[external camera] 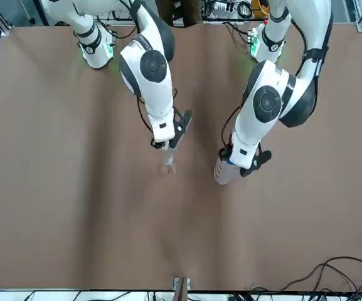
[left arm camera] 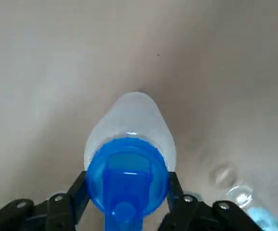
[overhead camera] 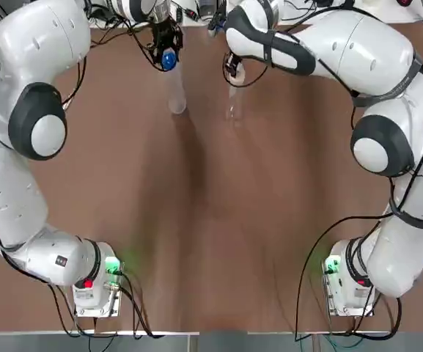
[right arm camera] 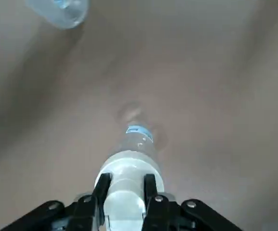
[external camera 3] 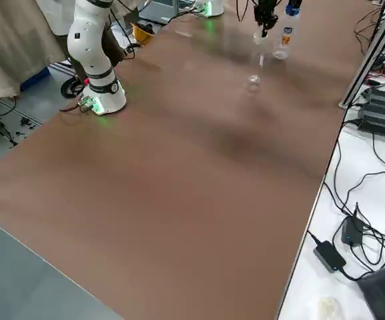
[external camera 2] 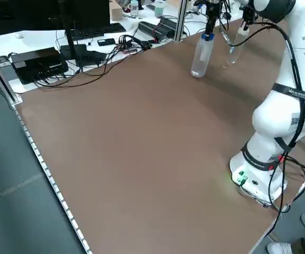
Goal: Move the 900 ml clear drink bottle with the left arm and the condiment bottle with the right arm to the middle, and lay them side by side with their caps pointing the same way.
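Brown worktop (overhead camera: 211, 220), plain and matt, edged along one side with a pale rail (external camera 2: 40, 161). Carries two white arm bases at the near edge, well apart: left base (overhead camera: 94, 287) and right base (overhead camera: 349, 284), each lit green, with dark cables trailing off over that edge. Bears, toward the far middle, the clear drink bottle (external camera 2: 200, 57), base down on the surface, blue cap up, leaning a little. Just beside it but apart, the condiment bottle (external camera 2: 231, 54), cap up; held just off the surface by the left gripper.
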